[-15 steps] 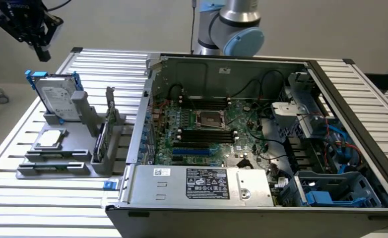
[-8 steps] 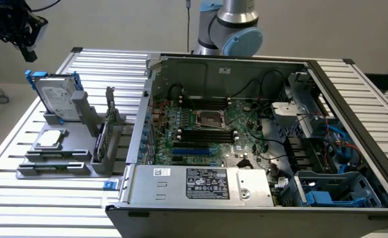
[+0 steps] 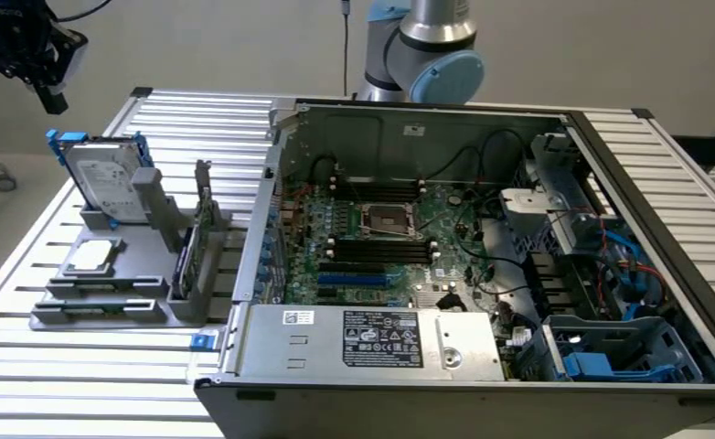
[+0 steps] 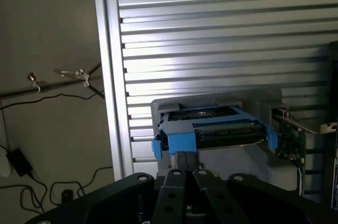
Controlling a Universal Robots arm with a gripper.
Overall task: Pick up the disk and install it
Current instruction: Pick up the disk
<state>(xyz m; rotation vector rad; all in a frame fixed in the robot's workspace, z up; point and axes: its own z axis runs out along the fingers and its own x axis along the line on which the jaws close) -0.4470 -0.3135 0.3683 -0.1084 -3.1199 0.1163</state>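
I am watching the gripper [image 3: 53,97] hovering above the far left corner of the table [image 3: 90,375], its jaws looking closed together on nothing. The disk [image 3: 104,179] is standing in the grey stand [image 3: 101,306] at the exterior view's left, just below the gripper and just outside the open computer case [image 3: 480,229].

I am judging its long axis to be running up and down, leaning slightly. Its labelled face is turning toward the exterior camera and its top edge toward the gripper. In the wrist view the disk [image 4: 211,129] is appearing edge-on.

My worry is jaws that are not opening, which would be striking the blue carrier and tipping the disk in its slot. An off-centre approach could be clipping the green card [image 4: 290,142] just beside it.
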